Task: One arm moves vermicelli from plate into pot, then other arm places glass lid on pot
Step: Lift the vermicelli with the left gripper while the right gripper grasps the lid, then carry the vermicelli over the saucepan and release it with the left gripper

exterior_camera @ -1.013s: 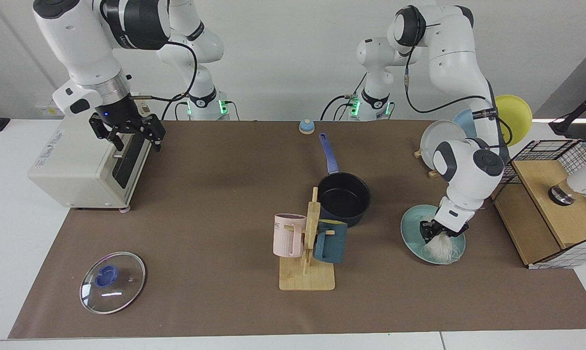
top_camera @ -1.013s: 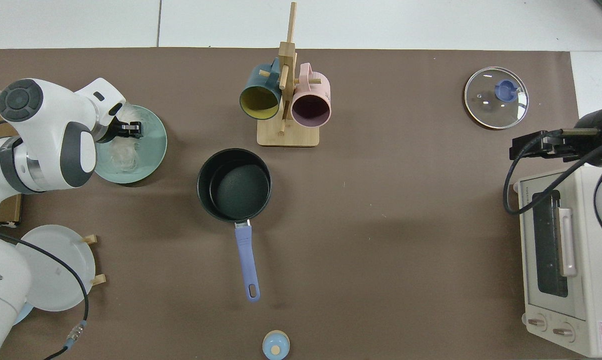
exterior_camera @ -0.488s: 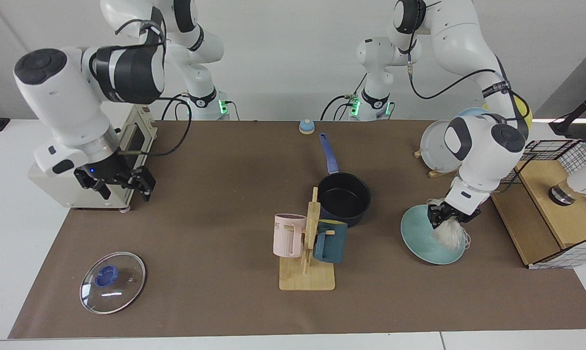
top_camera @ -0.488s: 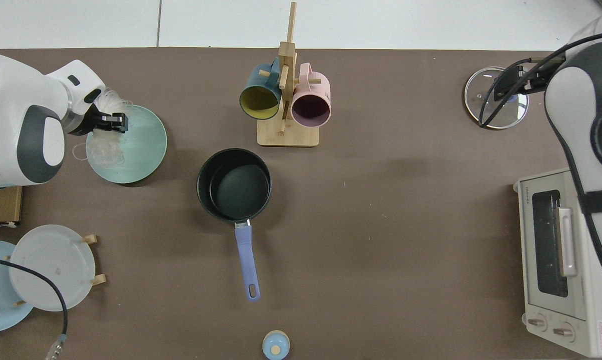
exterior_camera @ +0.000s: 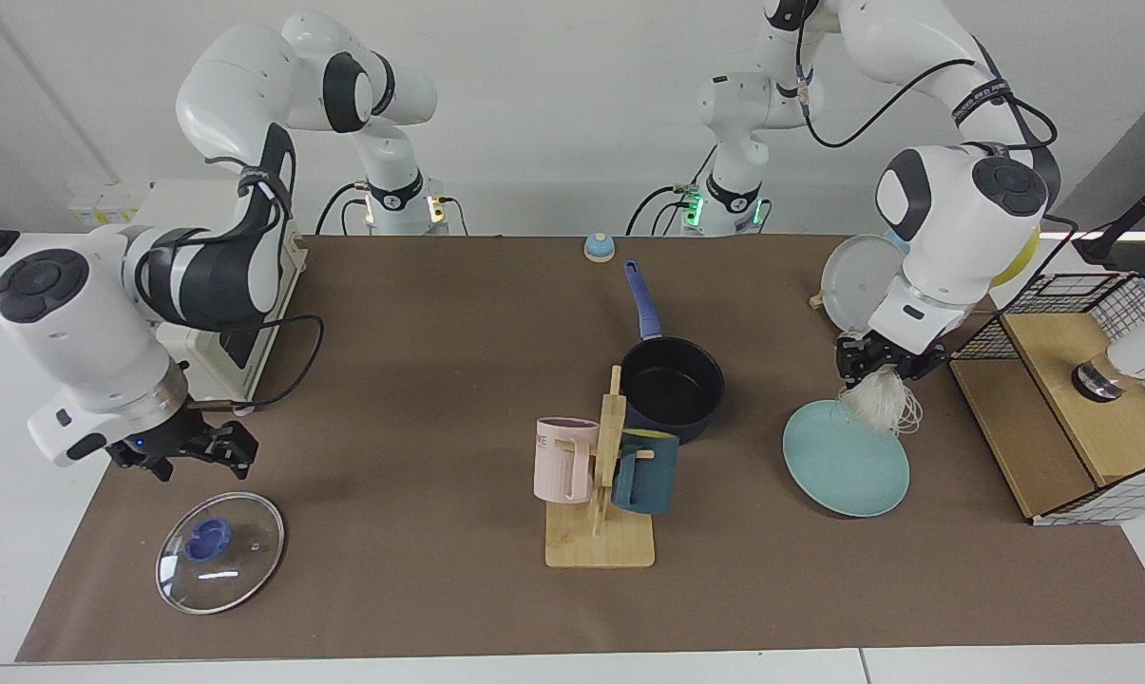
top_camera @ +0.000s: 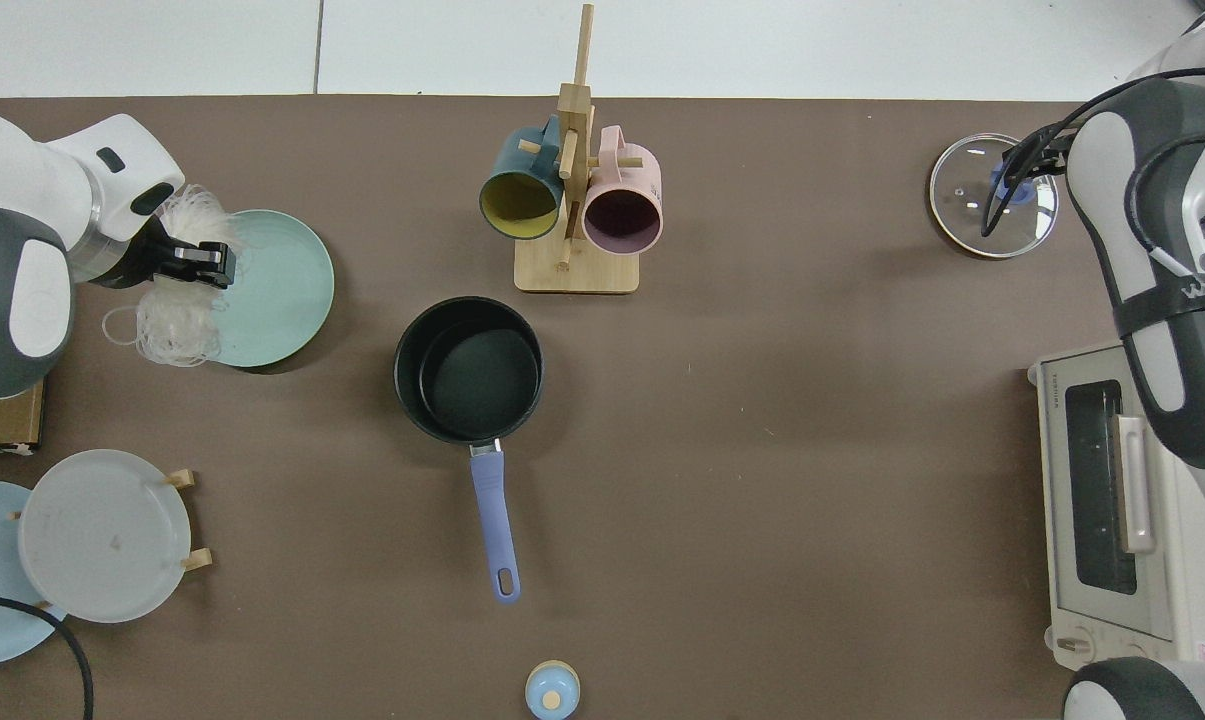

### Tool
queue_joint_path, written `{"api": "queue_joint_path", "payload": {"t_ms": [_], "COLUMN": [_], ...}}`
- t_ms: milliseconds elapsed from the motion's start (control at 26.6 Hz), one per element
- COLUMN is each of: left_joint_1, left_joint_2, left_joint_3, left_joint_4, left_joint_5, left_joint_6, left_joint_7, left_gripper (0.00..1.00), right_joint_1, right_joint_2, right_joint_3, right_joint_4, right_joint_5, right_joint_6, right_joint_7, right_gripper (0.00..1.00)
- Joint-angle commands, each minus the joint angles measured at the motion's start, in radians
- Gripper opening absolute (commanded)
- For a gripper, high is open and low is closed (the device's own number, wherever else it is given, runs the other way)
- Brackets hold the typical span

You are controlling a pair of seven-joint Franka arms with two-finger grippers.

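While the left end effector (exterior_camera: 887,361) grips the vermicelli (exterior_camera: 878,404) clear of the plate (exterior_camera: 848,470) near the surface's side edge, you keep the strands dangling free for carrying to the empty pot (exterior_camera: 672,385) at mid-surface. Your right end effector (exterior_camera: 184,454), fingers parted and empty, hangs by the glass lid (exterior_camera: 219,551) near the opposite front corner. Only the top view shows the pot's bare floor; there an arm hides the end effector at the lid.

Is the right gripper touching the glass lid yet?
Apart. In the facing view the right gripper hangs above the glass lid, with bare brown mat showing between them.
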State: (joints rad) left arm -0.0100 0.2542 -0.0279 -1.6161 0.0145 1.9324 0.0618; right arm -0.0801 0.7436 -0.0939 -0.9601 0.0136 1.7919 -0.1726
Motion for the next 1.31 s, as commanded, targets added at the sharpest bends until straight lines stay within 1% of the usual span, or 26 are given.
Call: {"api": "queue_joint_path", "payload": {"t_ms": [0,113,263,338,450,563,638,713,863,1013,1126,1239,1276], "left_joint_1": [-0.007,-0.007,-0.007,-0.007,-0.007,-0.008,-0.013,-0.021,-0.044,-0.053,-0.077,-0.079,-0.079], "left_joint_2": [-0.05,-0.061,-0.061,-0.061,-0.061,-0.059,-0.053,-0.046,-0.039,-0.035,-0.035,-0.029,-0.023], "left_joint_3": [-0.001,-0.035,-0.096,-0.125,-0.173,-0.236,-0.283,-0.306,-0.316,-0.317,-0.316,-0.316,-0.314], "left_joint_4": [-0.028,-0.028,-0.028,-0.028,-0.028,-0.028,-0.027,-0.024,-0.045,-0.099,-0.148,-0.198,-0.211], "left_joint_5": [0.013,0.013,0.015,0.016,0.016,0.022,0.028,0.03,0.025,0.024,0.027,0.028,0.028], "left_joint_6": [-0.056,-0.065,-0.066,-0.066,-0.066,-0.055,-0.041,-0.033,0.008,0.04,0.104,0.18,0.198], "left_joint_7": [-0.002,-0.032,-0.154,-0.2,-0.266,-0.347,-0.404,-0.456,-0.508,-0.527,-0.562,-0.571,-0.573], "left_gripper": [0.0,0.0,0.0,0.0,0.0,0.0,0.0,0.0,0.0,0.0,0.0,0.0,0.0], "right_joint_1": [-0.062,-0.079,-0.098,-0.113,-0.128,-0.13,-0.132,-0.132,-0.13,-0.124,-0.124,-0.122,-0.121], "right_joint_2": [0.085,0.105,0.143,0.157,0.168,0.174,0.184,0.194,0.206,0.206,0.204,0.204,0.204], "right_joint_3": [0.048,0.066,0.075,0.095,0.115,0.115,0.115,0.115,0.115,0.115,0.115,0.115,0.114], "right_joint_4": [0.058,0.057,0.055,0.055,0.052,0.044,0.044,0.043,0.026,0.02,0.017,0.014,0.014], "right_joint_5": [0.012,0.014,0.014,0.014,0.014,0.014,0.012,0.012,0.011,0.011,0.011,0.009,0.006], "right_joint_6": [0.05,0.078,0.122,0.152,0.162,0.201,0.204,0.219,0.264,0.27,0.271,0.288,0.296], "right_joint_7": [-0.068,-0.07,-0.099,-0.117,-0.12,-0.12,-0.12,-0.12,-0.117,-0.113,-0.11,-0.105,-0.104], "right_gripper": [1.0,1.0,0.99,0.99,0.99,0.99,0.99,0.99,0.99,0.99,0.99,0.97,0.95]}}
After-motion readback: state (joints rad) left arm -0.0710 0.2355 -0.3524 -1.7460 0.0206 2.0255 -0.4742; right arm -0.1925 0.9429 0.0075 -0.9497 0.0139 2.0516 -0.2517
